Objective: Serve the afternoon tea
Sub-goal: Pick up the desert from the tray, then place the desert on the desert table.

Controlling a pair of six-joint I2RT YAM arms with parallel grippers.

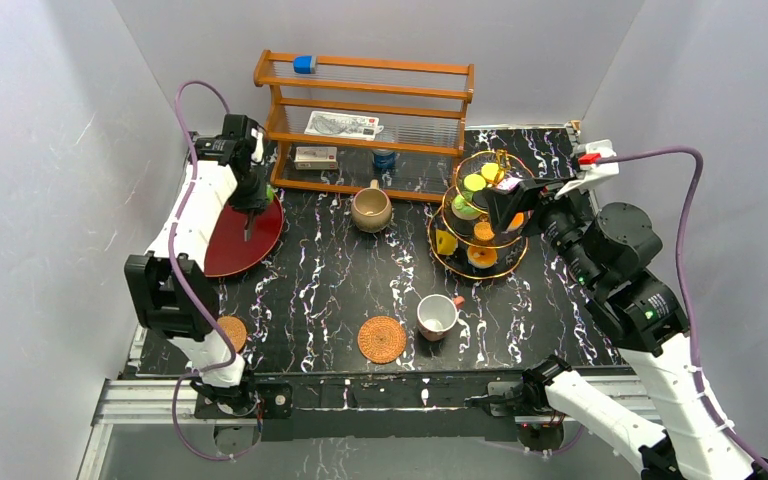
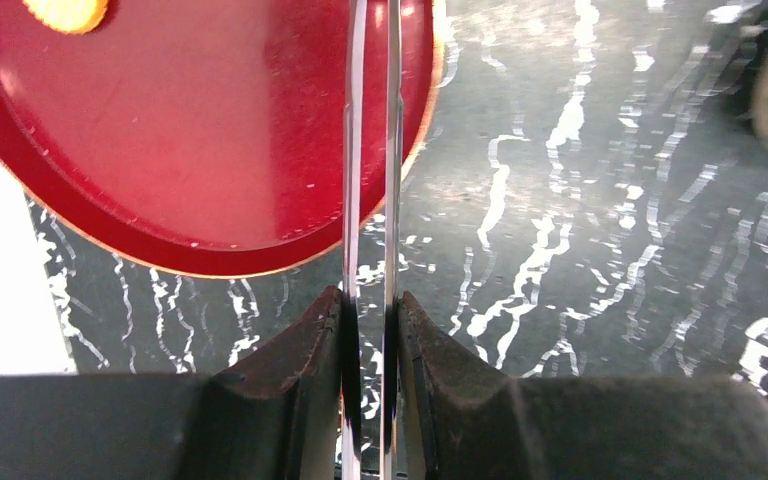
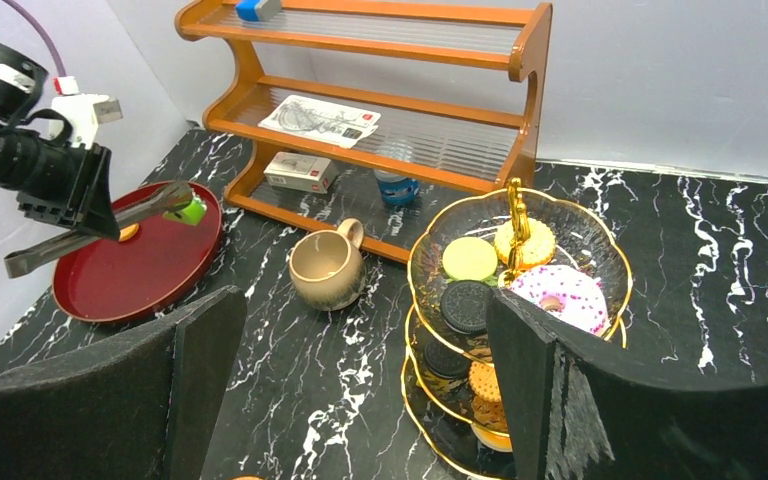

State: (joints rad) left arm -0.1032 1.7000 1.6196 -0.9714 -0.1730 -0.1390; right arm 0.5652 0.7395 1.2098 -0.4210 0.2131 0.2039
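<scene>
Over the red tray [image 2: 210, 150] at the table's [image 1: 340, 270] far left, my left gripper [image 2: 370, 310] points down from a forward-reaching arm, clenched on metal tongs [image 2: 353, 150] with a small green toy piece [image 3: 193, 210] at their tips. My right gripper [image 3: 360, 310], arm stretched forward, is spread wide just beside the tiered stand [image 3: 580, 232]. The tan mug [image 3: 325, 268] stands left of that stand. Print on the rack's [image 3: 520, 60] boxes [image 3: 300, 172] is too small to read.

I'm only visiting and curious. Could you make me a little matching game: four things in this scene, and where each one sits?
1 tan mug
2 white cup
3 pink donut
4 blue block

A top shelf of wooden rack
B top tier of glass stand
C beside a woven coaster
D on the table before the rack

Pairs: 1-D, 2-C, 3-B, 4-A
</scene>
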